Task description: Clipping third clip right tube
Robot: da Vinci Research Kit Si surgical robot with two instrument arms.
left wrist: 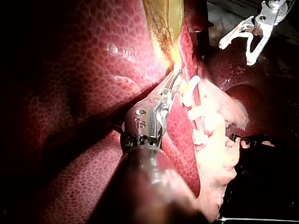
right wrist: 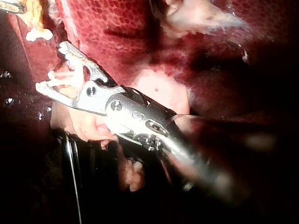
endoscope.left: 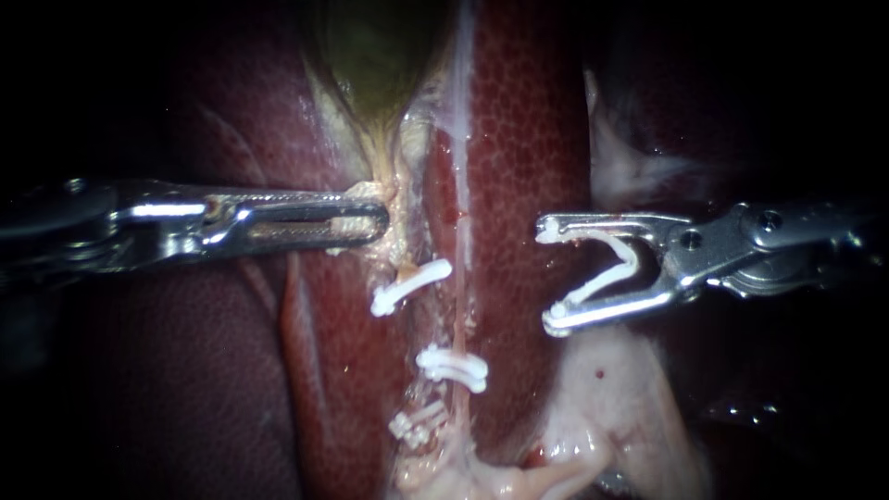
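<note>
Here, on the right instrument: spread far apart at the jaws yet holding a loaded clip between them, with both jaws touching it at its two ends. White, bent into an open V, the bend lying back toward the jaws' hinge. No tissue inside that V. Hanging over the dark red liver, mouth turned toward the right tube, level with a bare stretch of it, near but not touching, with liver surface showing in the gap. As for that tube: a thin pink strand down the middle of the endoscope view, crossed lower down by a white middle clip clamped flat over it. Just beside it, toward the left instrument, an upper clip, tilted, seated on pale tissue. Farther down, a lowest clip, half sunk in pale shreds; carrying strand impossible to tell. At the left instrument itself: closed on the gallbladder neck, with yellowish tissue pinched between the jaws and showing through the slot of the near jaw. Above that grip, the green gallbladder, narrowing down to the neck. Under the right instrument's lower jaw, a pale fatty flap lying on the liver. Seen from the left wrist view: pinched at the neck likewise, with the right instrument well apart beyond the clips.
</note>
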